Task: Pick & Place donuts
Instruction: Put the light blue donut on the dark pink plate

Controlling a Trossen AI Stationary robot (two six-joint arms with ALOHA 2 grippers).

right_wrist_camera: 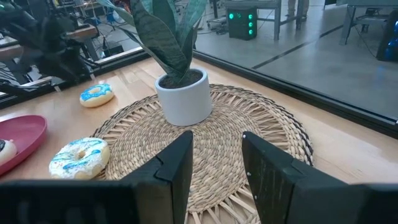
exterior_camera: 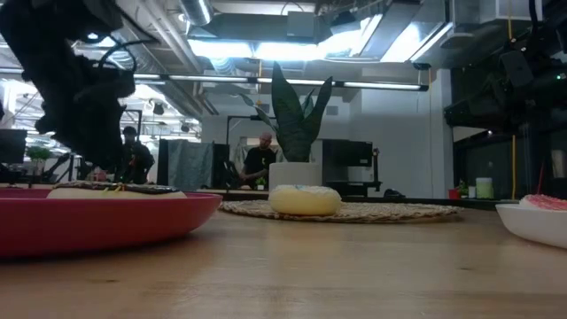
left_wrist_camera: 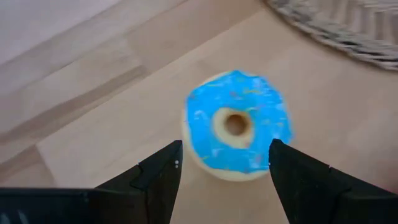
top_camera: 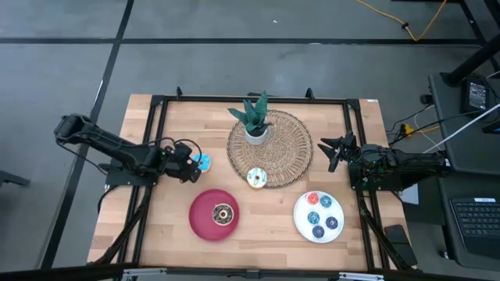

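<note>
A light-blue iced donut (top_camera: 202, 162) lies flat on the wood table left of the wicker mat (top_camera: 291, 133). My left gripper (top_camera: 192, 165) is open just above it, slanting down from the table's left. Its two fingers stand on either side of the donut's near half (left_wrist_camera: 236, 124) without touching it. A cream-white sprinkled donut (top_camera: 257, 178) rests on the mat's near edge. A brown chocolate donut (top_camera: 223, 213) lies on the red plate (top_camera: 201, 222). Several coin-sized donuts (top_camera: 320, 212) sit on the white plate (top_camera: 301, 226). My right gripper (top_camera: 337, 148) waits open at the table's right.
A potted plant in a white pot (top_camera: 255, 133) stands on the far part of the wicker mat. A black frame (top_camera: 250, 100) runs around the table. People show in the room beyond the table in the low view.
</note>
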